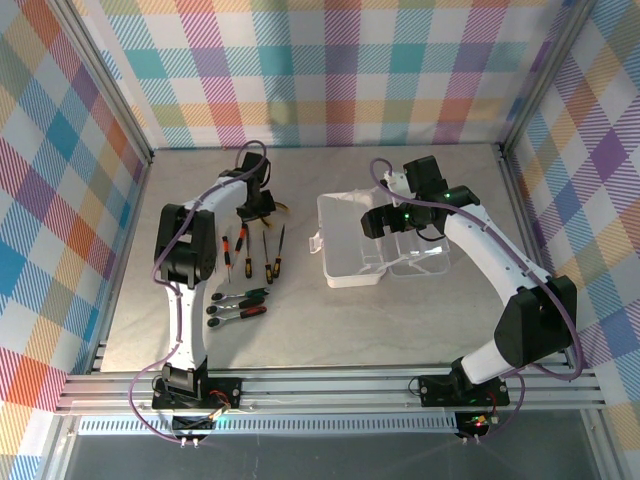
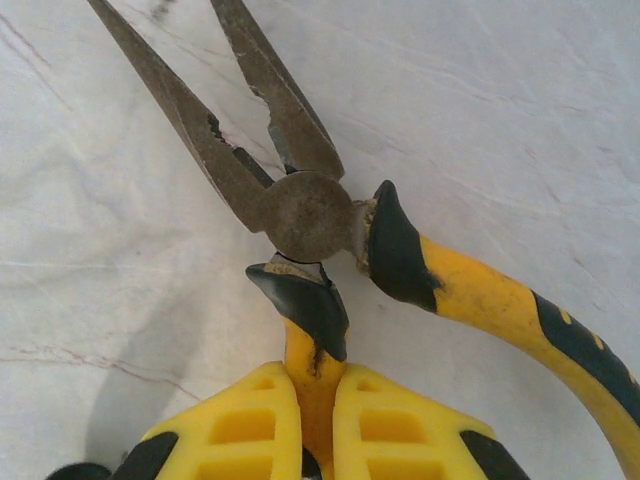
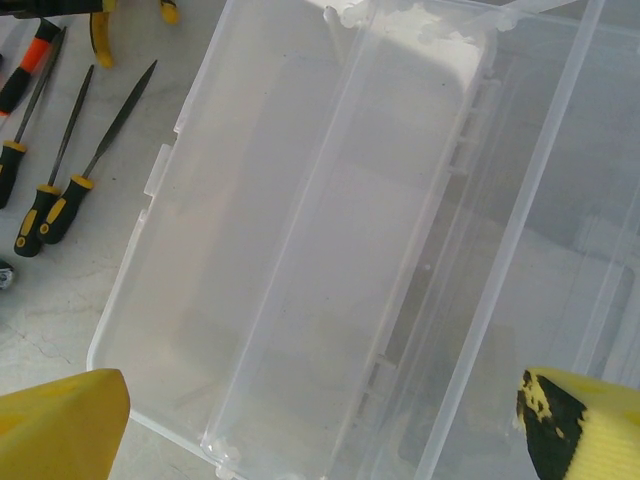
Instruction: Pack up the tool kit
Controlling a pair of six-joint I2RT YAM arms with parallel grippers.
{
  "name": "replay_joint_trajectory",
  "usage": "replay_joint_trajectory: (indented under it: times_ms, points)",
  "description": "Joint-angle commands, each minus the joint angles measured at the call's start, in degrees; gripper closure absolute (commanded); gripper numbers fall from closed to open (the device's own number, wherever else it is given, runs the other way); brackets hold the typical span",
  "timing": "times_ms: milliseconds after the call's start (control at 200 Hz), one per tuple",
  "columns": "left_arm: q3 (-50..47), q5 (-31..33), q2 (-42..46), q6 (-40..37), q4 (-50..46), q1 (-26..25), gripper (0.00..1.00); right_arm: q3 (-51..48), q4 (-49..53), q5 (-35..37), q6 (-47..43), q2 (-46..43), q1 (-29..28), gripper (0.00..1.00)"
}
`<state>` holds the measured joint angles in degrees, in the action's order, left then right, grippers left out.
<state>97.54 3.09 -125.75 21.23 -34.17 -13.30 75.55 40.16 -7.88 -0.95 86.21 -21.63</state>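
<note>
Clear case (image 1: 340,278) one, pliers (image 2: 305,210) one, screwdrivers (image 1: 265,262) five.

A lab robot cell: aluminium frame (image 1: 330,388), plaid backdrop walls (image 1: 330,60).

Clear rectangular plastic case (image 3: 330,260), open. Slim black-and-yellow-handled tools (image 3: 60,215) lie beside it. Yellow fingertips (image 3: 60,420) spread wide.

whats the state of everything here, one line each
case, open, lid laid flat, looks empty
pliers, jaws apart, one handle gripped
left fingers, shut on pliers handle
right fingers, open above case
screwdrivers, lying loose on table
ratchets, lying loose on table
</note>
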Motion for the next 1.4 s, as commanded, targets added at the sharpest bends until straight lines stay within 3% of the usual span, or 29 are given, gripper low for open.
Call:
replay_joint_trajectory:
  times_ms: [0, 235, 365, 485, 645, 915, 1395]
  points:
    - [-1.64, -3.40, 8.33, -2.75, 3.60, 0.12, 1.00, 2.58, 1.30, -2.34, -0.48, -1.38, -0.35, 0.01]
    - [-5.02, -11.41, 16.19, -4.31, 5.64, 0.12, 1.00, 3.73, 0.61, -7.48, 0.55, -2.54, -0.35, 0.01]
    - [-10.40, -22.73, 20.85, -4.26, 11.59, -0.22, 1.00, 4.71, -2.34, -16.75, 3.73, -2.10, -0.25, 0.00]
    - [-15.82, -29.07, 25.17, -5.33, 17.22, -1.73, 1.00, 7.19, -5.19, -24.41, 7.51, 0.52, -0.26, 0.07]
    - [-18.83, -29.26, 28.98, -7.63, 19.60, -5.23, 1.00, 11.03, -6.44, -28.19, 10.68, 4.82, -0.67, 0.17]
    - [-19.04, -28.85, 31.24, -7.62, 21.60, -11.23, 1.00, 11.79, -7.56, -26.84, 12.47, 9.62, -4.43, 0.24]
    - [-18.59, -30.67, 30.67, -6.80, 22.52, -13.24, 1.00, 9.90, -12.64, -27.72, 15.58, 13.29, -5.40, 0.46]
